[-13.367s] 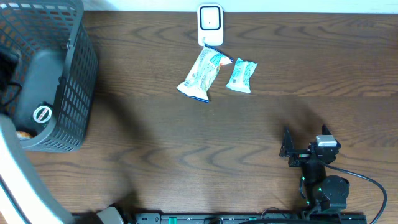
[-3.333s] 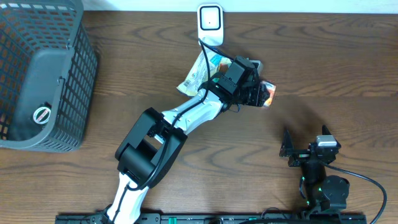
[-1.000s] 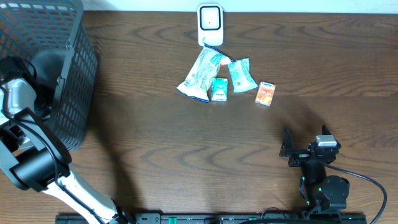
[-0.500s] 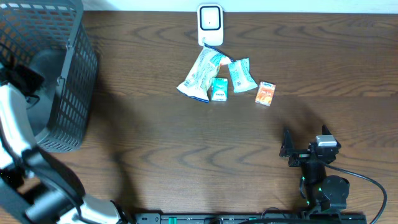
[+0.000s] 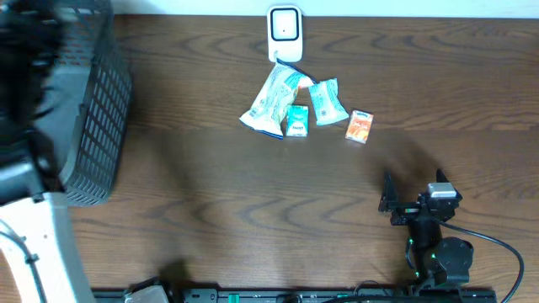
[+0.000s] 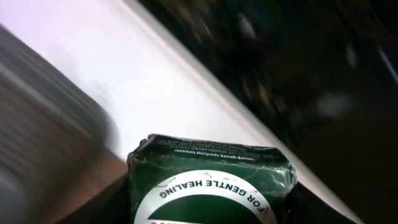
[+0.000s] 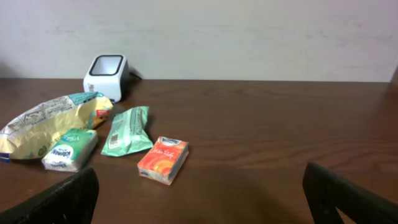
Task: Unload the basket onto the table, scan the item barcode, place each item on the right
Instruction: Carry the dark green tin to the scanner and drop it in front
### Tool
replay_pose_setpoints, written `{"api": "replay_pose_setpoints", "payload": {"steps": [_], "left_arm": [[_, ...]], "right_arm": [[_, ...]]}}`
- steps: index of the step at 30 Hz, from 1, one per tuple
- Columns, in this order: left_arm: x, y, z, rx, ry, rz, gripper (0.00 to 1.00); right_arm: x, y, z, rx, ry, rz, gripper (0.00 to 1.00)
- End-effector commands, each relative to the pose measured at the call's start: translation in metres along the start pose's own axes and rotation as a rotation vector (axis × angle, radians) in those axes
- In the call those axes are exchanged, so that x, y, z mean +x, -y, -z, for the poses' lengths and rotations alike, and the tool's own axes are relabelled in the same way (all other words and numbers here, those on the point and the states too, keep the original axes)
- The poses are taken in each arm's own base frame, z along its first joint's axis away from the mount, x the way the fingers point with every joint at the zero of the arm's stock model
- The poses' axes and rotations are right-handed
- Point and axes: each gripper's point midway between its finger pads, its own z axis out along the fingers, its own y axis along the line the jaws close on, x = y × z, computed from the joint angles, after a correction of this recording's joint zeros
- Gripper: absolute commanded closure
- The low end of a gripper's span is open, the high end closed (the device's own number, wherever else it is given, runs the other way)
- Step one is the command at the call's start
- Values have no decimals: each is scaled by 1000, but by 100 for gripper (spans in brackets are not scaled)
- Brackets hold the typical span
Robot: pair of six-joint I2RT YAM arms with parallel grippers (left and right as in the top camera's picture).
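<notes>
A dark green box (image 6: 211,180) with a white ring reading "FOR GENTLE HEALING" fills the bottom of the left wrist view. My left gripper (image 6: 208,208) is shut on it, with a dark jaw at each side. In the overhead view that arm is a dark blur over the basket (image 5: 99,101) at the far left, and the box cannot be made out there. The white barcode scanner (image 5: 285,32) stands at the table's back edge, its window (image 7: 107,65) facing the front. My right gripper (image 5: 414,189) rests open near the front right, nothing between its fingers (image 7: 62,199).
A pale snack bag (image 5: 271,99), a green wrapped pack (image 5: 327,101), a small teal tissue pack (image 5: 296,120) and an orange tissue pack (image 5: 360,126) lie in front of the scanner. A black cable (image 5: 497,244) runs off the right arm's gripper end.
My left arm has swung up and out of the basket, blurred with motion. The items by the scanner and the right arm have not moved.
</notes>
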Motion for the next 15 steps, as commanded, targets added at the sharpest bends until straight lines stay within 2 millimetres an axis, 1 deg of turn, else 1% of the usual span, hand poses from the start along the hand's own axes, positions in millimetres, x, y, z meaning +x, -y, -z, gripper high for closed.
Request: {"api": "replay_pose_setpoints", "payload": {"steps": [1, 2, 3, 4, 5, 6, 7, 8, 9, 11, 12, 13, 14, 15], "left_arm": [[84, 49, -33, 148, -246, -20, 51], [107, 60, -43, 166, -292, -36, 51], [135, 69, -55, 171, -343, -44, 51], [152, 73, -63, 172, -372, -49, 51], [187, 79, -75, 170, -430, -61, 51], [214, 81, -84, 162, -476, -70, 51], [231, 81, -89, 158, -508, -76, 51], [263, 81, -96, 148, -567, -87, 51], [283, 79, -100, 141, -607, -96, 51], [347, 72, -106, 127, -731, -149, 51], [387, 63, -105, 110, -811, -188, 51], [408, 59, -103, 101, -855, -206, 51], [438, 51, -98, 84, -920, -233, 51], [464, 45, -91, 70, -975, -260, 51]], "right_arm": [[1, 3, 0, 14, -1, -1, 1], [1, 3, 0, 14, -1, -1, 1], [1, 3, 0, 14, 0, -1, 1], [1, 3, 0, 14, -1, -1, 1], [1, 3, 0, 14, -1, -1, 1], [1, 3, 0, 14, 0, -1, 1], [1, 3, 0, 14, 0, -1, 1], [1, 3, 0, 14, 0, -1, 1], [1, 3, 0, 14, 0, -1, 1], [1, 3, 0, 14, 0, -1, 1], [1, 3, 0, 14, -1, -1, 1], [1, 3, 0, 14, 0, -1, 1], [1, 3, 0, 14, -1, -1, 1], [1, 3, 0, 14, 0, -1, 1]]}}
